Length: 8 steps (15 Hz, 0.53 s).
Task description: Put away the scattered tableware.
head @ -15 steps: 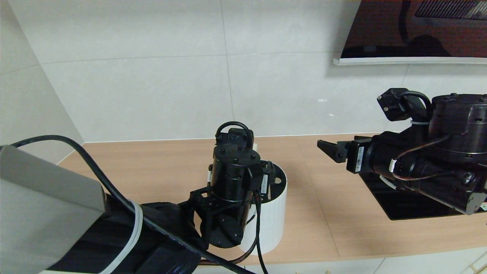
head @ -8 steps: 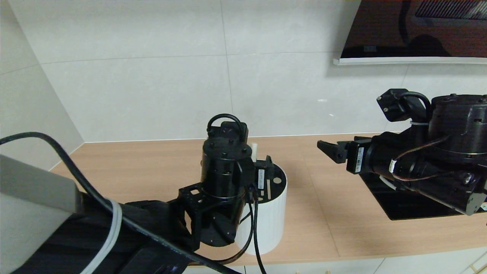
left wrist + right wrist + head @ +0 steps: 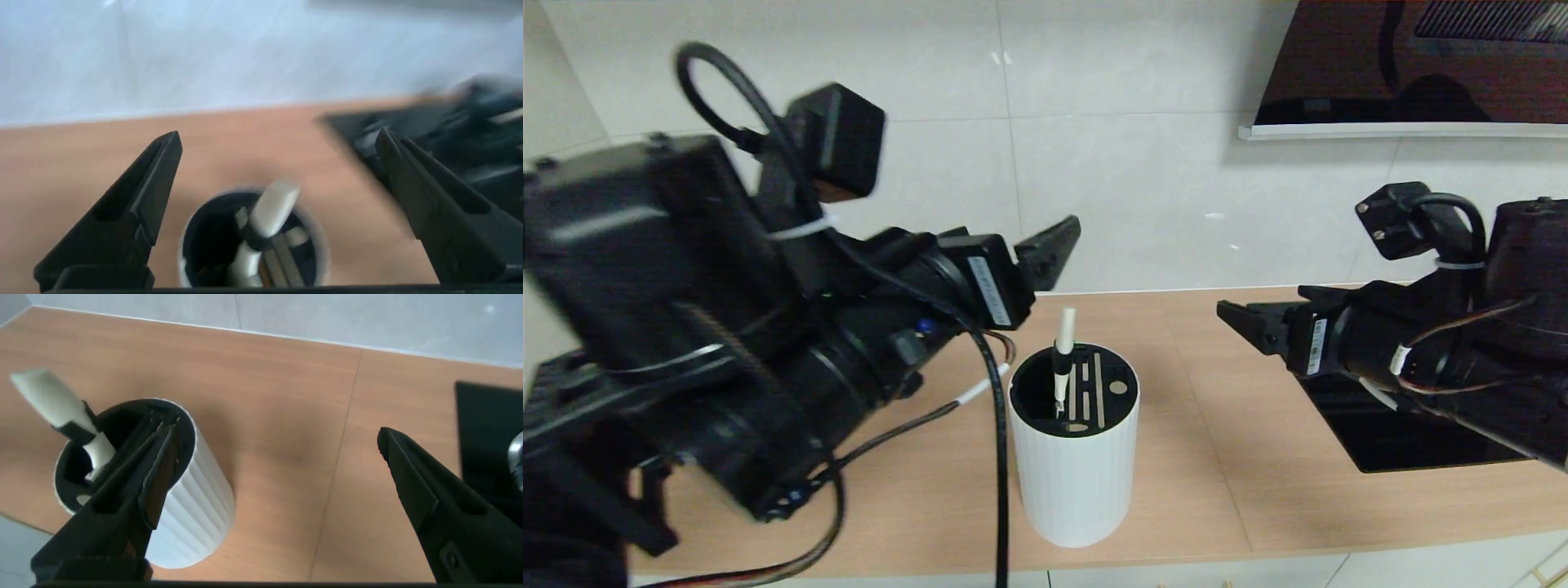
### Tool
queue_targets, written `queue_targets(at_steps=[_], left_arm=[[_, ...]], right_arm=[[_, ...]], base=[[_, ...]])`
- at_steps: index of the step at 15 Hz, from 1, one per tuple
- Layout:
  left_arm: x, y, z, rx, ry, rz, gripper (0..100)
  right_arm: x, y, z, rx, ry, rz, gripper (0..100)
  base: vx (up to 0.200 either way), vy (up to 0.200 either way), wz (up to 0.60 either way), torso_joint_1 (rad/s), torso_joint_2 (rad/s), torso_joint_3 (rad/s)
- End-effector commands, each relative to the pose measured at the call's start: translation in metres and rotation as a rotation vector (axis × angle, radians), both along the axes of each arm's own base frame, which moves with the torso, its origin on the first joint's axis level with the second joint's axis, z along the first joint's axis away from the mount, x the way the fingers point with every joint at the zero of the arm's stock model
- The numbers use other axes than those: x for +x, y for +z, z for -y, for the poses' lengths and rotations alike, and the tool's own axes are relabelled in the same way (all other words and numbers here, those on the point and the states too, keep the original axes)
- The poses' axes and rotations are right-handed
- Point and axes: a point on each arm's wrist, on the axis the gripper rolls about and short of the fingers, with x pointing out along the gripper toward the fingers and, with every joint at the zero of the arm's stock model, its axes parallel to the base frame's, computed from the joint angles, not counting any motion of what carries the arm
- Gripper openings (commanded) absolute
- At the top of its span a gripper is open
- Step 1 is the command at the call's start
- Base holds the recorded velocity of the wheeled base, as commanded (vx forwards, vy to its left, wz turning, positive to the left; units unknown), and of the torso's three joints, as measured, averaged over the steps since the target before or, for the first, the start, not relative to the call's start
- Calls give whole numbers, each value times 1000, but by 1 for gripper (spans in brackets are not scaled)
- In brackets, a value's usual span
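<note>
Tabletop [image 3: 1258, 490] bears a holder [image 3: 1078, 482]; utensil [image 3: 1063, 343] inside; left end effector [image 3: 276, 159] released at its eleven o'clock; right end effector [image 3: 276, 437] released at two.

Black arms [image 3: 768, 343], black cables [image 3: 1000, 490], perhaps white labels [image 3: 984, 287]

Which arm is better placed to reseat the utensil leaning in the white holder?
Likely left. The left gripper, open, sits close above the white holder and utensil; the right gripper, open, is farther off by the cooktop.
</note>
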Motion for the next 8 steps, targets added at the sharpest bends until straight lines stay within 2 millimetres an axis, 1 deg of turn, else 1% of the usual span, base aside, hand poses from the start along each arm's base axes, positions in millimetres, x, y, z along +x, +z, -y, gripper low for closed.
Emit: queue_targets(at_steps=[1,2,3,4,5,6,7,8], left_arm=[[-37,33,-66,-97,-46,131,100],[-46,33,-85,-96,-66,161,100],[-61,32,-108,-93,-62,197,100],[-76,30,-126,-85,-37,212,100],[-96,29,-143,-76,-15,225,100],[-113,27,-154,-70,-10,227,100],[-140,24,-168,-64,0,222,100],[-162,16,-178,-47,3,193,100]], right_arm=[[-26,23,19,51,-6,96,100],[-40,27,32,68,-20,123,100],[-61,25,47,72,-23,144,100],[-80,22,60,68,-22,170,100],[-102,17,76,62,-27,207,100],[-119,12,88,74,-37,237,100],[-139,2,106,82,-84,266,100],[-155,-5,120,82,-146,289,100]], base=[[0,0,0,0,0,0],[0,0,0,0,0,0],[0,0,0,0,0,0],[0,0,0,0,0,0],[0,0,0,0,0,0],[0,0,0,0,0,0],[0,0,0,0,0,0],[0,0,0,0,0,0]])
